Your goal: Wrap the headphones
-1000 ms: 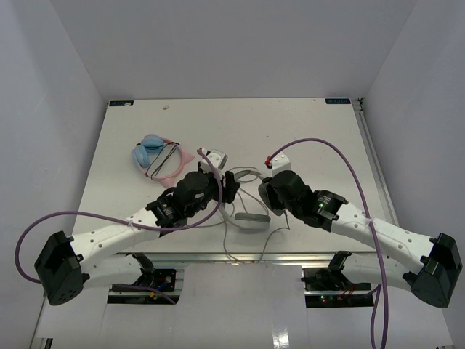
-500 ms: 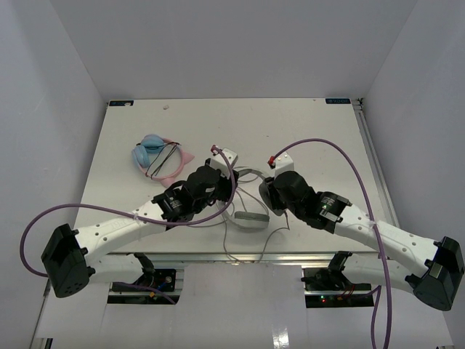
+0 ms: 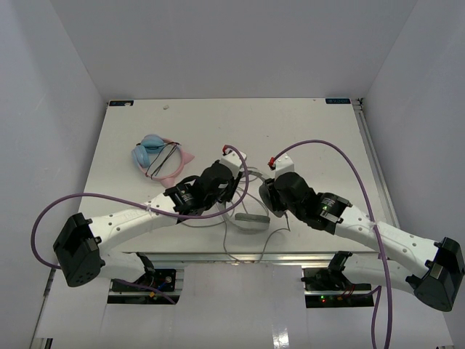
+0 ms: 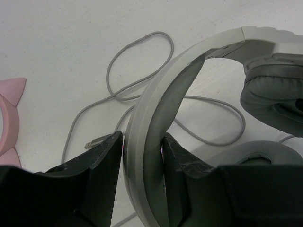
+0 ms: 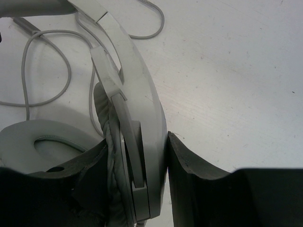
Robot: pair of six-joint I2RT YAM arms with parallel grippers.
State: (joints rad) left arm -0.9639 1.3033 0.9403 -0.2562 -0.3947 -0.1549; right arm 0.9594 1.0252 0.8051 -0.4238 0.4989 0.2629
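The white-and-grey headphones [image 3: 251, 219] are held up between my two grippers. My left gripper [image 4: 142, 146] is part open around the arched headband [image 4: 156, 104], one finger on each side of it. My right gripper [image 5: 137, 156] is shut on one ear cup [image 5: 142, 123], clamping its padding and outer shell. The other ear cup [image 5: 38, 142] is beside it. The thin grey cable [image 4: 142, 90] lies in loose loops on the table, its plug [image 4: 97, 141] by my left finger. In the top view the left gripper [image 3: 231, 190] and right gripper [image 3: 267, 196] are close together.
A blue-and-pink pair of headphones with a dark cable [image 3: 156, 156] lies at the left rear; its pink edge shows in the left wrist view [image 4: 9, 123]. A cable loop [image 3: 229, 243] reaches the table's front edge [image 3: 240, 254]. White walls enclose the table on three sides.
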